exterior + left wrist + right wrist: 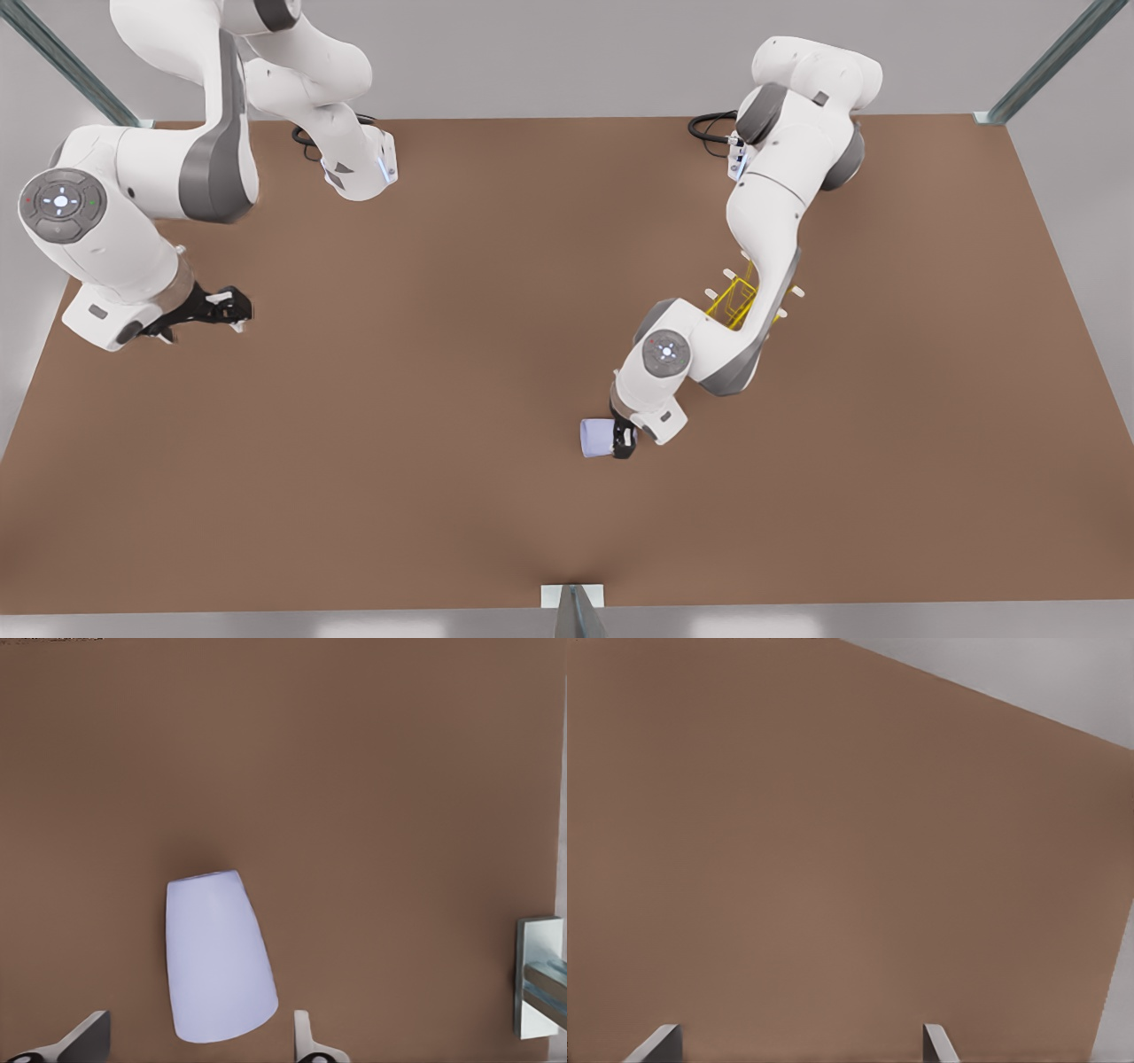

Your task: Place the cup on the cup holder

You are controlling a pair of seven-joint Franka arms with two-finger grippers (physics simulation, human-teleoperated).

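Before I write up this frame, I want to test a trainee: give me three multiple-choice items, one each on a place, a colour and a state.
1. In the front view, where is the holder?
A. Partly behind the arm on that view's right
B. Under the arm on that view's left
C. At the table's near edge

2. What colour is the cup?
A. Yellow
B. Lavender-blue
C. Red

3. How is the left gripper?
A. Shut on the cup
B. Open over bare table, far from the cup
C. Open, a finger on either side of the cup

Key:
1. A: the holder peeks out from behind that arm.
2. B: the cup is lavender-blue.
3. C: the left gripper straddles the cup with gaps showing. The right gripper waits open over the table.
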